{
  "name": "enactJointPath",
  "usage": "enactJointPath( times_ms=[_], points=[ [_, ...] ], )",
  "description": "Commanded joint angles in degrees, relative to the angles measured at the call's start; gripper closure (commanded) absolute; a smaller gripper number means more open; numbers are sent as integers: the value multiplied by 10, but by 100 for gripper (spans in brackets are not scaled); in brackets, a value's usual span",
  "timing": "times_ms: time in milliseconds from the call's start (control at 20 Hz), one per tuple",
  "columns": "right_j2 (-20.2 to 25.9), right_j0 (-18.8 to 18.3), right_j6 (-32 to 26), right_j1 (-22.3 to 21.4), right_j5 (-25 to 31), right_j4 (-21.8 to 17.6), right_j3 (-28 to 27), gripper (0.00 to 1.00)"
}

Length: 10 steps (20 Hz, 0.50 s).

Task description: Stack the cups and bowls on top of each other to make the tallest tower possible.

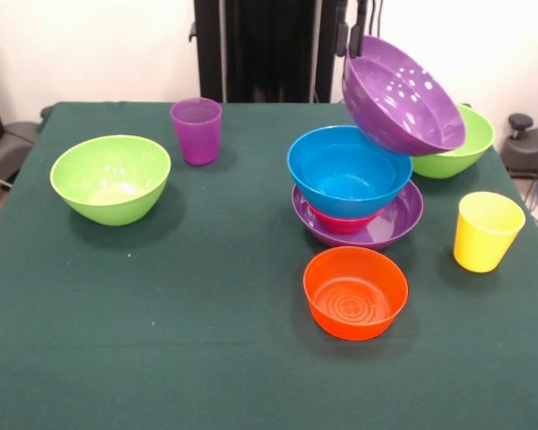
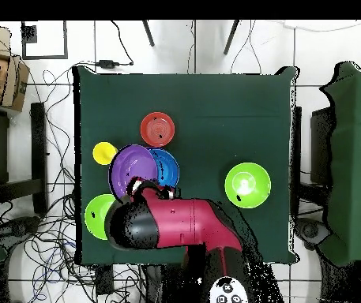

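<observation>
My gripper [image 1: 355, 50] comes down at the top and is shut on the rim of a wide purple bowl [image 1: 400, 97], held tilted in the air, above and just right of the tower. The tower [image 1: 354, 193] is a second wide purple bowl [image 1: 403, 215] at the base, a small red-pink bowl [image 1: 341, 221] in it and a large blue bowl [image 1: 348, 170] on top. In the overhead view the held purple bowl [image 2: 130, 170] overlaps the blue bowl [image 2: 167, 166] beside my arm [image 2: 171, 223]. The small translucent blue bowl is out of view.
A lime green bowl [image 1: 110, 177] sits at the left and another [image 1: 462, 143] behind the held bowl. A purple cup [image 1: 196, 130] stands at the back, a yellow cup [image 1: 487, 230] at the right, and an orange bowl [image 1: 354, 292] in front of the tower.
</observation>
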Motion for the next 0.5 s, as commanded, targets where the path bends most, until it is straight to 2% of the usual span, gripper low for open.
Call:
enactJointPath(
  times_ms=[50, 500],
  points=[
    [12, 4, 32, 25, 72, 13, -22, 100],
    [12, 0, 32, 29, 51, 9, -11, 100]
  ],
)
